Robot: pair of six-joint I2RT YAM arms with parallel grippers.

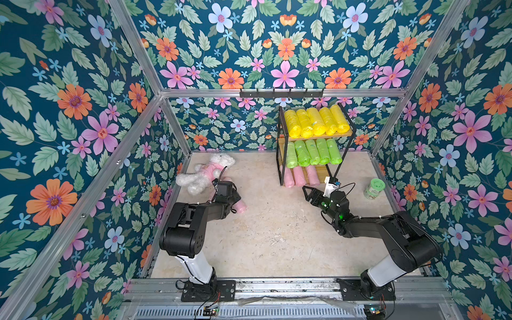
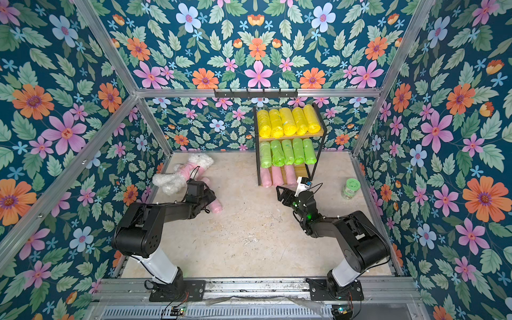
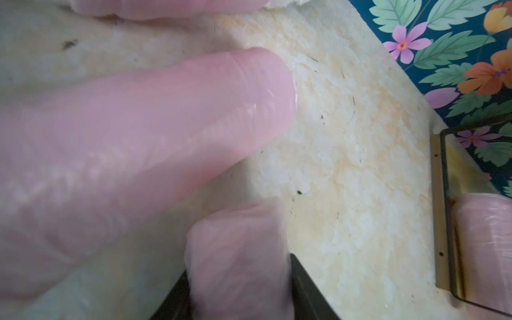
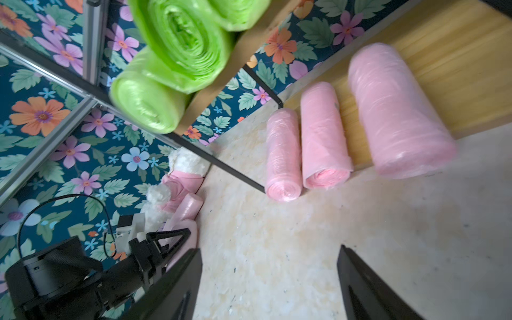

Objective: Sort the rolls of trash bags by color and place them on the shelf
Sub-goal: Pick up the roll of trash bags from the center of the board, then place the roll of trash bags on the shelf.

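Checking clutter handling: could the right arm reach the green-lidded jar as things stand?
Probably yes: the jar stands alone on the table beside the right tool, which is open and empty; nothing lies between.

Shelf (image 4: 443, 41) is the black-frame one with pale wood boards, standing upright near the back wall. Five yellow rolls (image 1: 315, 122) lie side by side on the top board, five green rolls (image 1: 311, 152) on the middle one and three pink rolls (image 1: 300, 176) on the bottom. The fourth pink roll (image 3: 238, 235) is between the closing fingers of the left hand (image 3: 238, 277). The fifth pink roll (image 3: 138, 138) lies on the surface just beside it.
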